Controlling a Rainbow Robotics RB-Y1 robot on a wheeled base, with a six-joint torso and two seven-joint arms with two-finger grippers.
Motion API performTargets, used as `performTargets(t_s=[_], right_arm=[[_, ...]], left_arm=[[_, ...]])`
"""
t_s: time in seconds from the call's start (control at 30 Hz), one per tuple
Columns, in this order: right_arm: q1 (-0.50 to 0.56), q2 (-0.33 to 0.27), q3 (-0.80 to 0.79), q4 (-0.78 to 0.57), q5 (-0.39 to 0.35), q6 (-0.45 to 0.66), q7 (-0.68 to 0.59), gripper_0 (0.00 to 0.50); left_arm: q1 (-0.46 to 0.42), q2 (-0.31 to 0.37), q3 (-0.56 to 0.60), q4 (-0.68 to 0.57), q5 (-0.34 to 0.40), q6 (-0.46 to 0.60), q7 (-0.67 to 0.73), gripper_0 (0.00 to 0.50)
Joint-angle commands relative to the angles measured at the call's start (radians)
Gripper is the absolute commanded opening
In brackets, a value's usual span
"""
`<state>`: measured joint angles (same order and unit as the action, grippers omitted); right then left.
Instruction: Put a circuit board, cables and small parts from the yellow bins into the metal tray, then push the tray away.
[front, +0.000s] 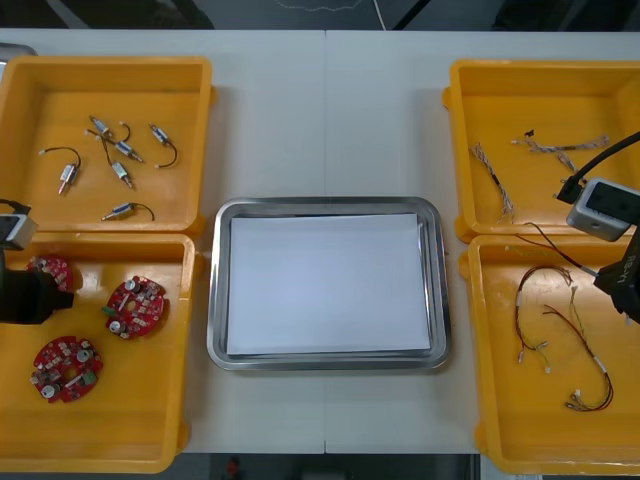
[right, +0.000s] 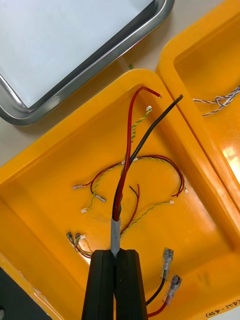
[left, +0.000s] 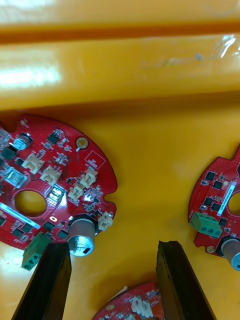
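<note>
My right gripper (right: 115, 260) is shut on the grey sleeve of a black and red cable (right: 131, 165). It holds the cable above the near right yellow bin (right: 45, 200), over several red and yellow cables (right: 150, 165). In the front view this gripper (front: 622, 282) is at the right edge, over that bin (front: 500, 400). My left gripper (left: 115, 280) is open low over the near left bin (front: 150, 420). One round red circuit board (left: 55, 185) lies beside one finger, and another (left: 132, 305) lies between the fingers. The metal tray (front: 325, 204), white inside, sits between the bins.
The far left bin (front: 40, 80) holds several small metal parts (front: 112, 150). The far right bin (front: 480, 90) holds twisted blue and white cables (front: 495, 180). Three circuit boards (front: 136, 306) lie in the near left bin. Bare table lies beyond the tray.
</note>
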<state>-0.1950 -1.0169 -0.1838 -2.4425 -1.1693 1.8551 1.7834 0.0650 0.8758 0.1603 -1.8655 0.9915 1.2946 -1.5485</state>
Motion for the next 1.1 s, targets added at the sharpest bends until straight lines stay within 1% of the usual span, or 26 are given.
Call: performTargets(t_s=[0.03, 0.4, 0.57, 0.73, 0.77, 0.8, 0.83, 0.87, 1.1], right_arm=[[-0.023, -0.04, 0.0, -0.026, 0.005, 0.006, 0.036, 0.0], [-0.023, -0.04, 0.0, -0.027, 0.011, 0.006, 0.036, 0.0], [-0.023, -0.04, 0.0, -0.027, 0.011, 0.006, 0.036, 0.0], [-0.023, -0.04, 0.0, -0.026, 0.013, 0.007, 0.034, 0.0], [-0.023, -0.04, 0.0, -0.026, 0.013, 0.01, 0.034, 0.0], [-0.023, -0.04, 0.0, -0.027, 0.013, 0.012, 0.034, 0.0], [-0.023, -0.04, 0.0, -0.026, 0.014, 0.013, 0.034, 0.0], [-0.023, -0.04, -0.002, -0.026, 0.014, 0.015, 0.034, 0.0], [-0.023, -0.04, 0.0, -0.026, 0.019, 0.018, 0.034, 0.0]], left_arm=[[-0.014, 0.043, -0.016, 0.003, -0.019, -0.021, -0.117, 0.5], [-0.014, 0.043, -0.041, 0.035, -0.028, -0.058, -0.128, 0.5], [-0.014, 0.043, -0.071, 0.062, -0.034, -0.113, -0.131, 0.5], [-0.014, 0.043, -0.076, 0.065, -0.036, -0.12, -0.133, 0.5], [-0.014, 0.043, -0.076, 0.065, -0.036, -0.12, -0.134, 0.421], [-0.014, 0.043, -0.074, 0.065, -0.036, -0.12, -0.136, 0.329], [-0.014, 0.043, -0.076, 0.065, -0.037, -0.118, -0.137, 0.139], [-0.014, 0.045, -0.074, 0.065, -0.036, -0.118, -0.139, 0.005], [-0.014, 0.046, -0.067, 0.062, -0.031, -0.103, -0.15, 0.0]])
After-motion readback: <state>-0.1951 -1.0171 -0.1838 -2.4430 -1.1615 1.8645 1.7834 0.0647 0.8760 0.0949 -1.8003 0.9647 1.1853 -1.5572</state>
